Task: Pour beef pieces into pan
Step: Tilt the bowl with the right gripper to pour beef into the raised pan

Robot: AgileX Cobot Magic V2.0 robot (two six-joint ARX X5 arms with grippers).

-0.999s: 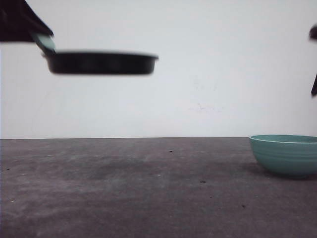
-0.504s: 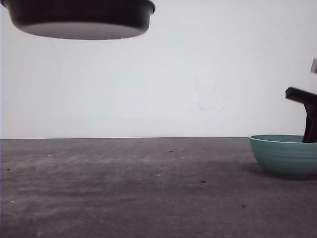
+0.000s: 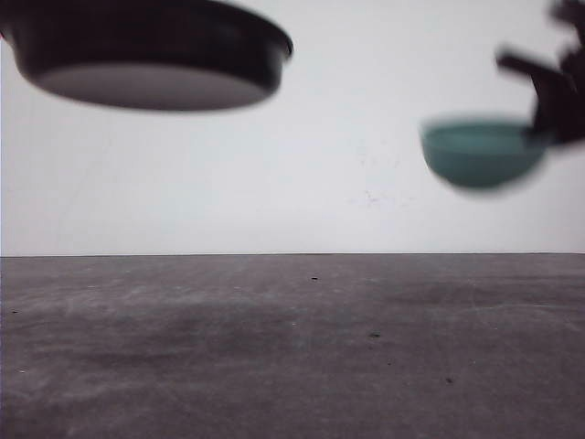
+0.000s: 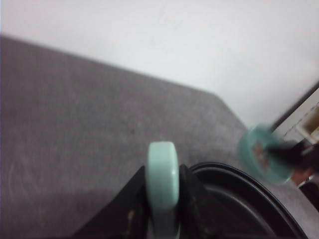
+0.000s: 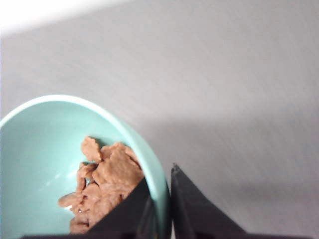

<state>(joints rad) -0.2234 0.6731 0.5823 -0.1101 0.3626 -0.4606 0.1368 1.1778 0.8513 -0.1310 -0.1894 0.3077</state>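
1. My right end effector (image 5: 158,209) is clamped on the rim of the teal ribbed bowl (image 3: 480,151), one finger inside the wall and one outside. A second ago that bowl sat on the grey table (image 3: 292,347) at the right; it is now lifted well clear, level, blurred from motion.
2. The orange-brown beef pieces (image 5: 102,181) lie piled in the bowl, right against the inner finger. None spilled as far as I can see.
3. My left end effector (image 4: 162,209) is closed on the pale mint-green handle (image 4: 162,184) of the shallow round black frying pan (image 3: 146,59), which extends out ahead of the fingers. Pan is high in the air; it has come down a little over the last second and now tilts slightly, underside showing to the front camera.
4. From the left wrist camera the bowl sits off to the side of the pan's far rim, apart from it, not over it.
5. My read: lift done on both sides, transfer in progress. Next is getting the bowl's lip above the pan interior, then tipping. Risk: the thin rim pinch slipping during the tilt.
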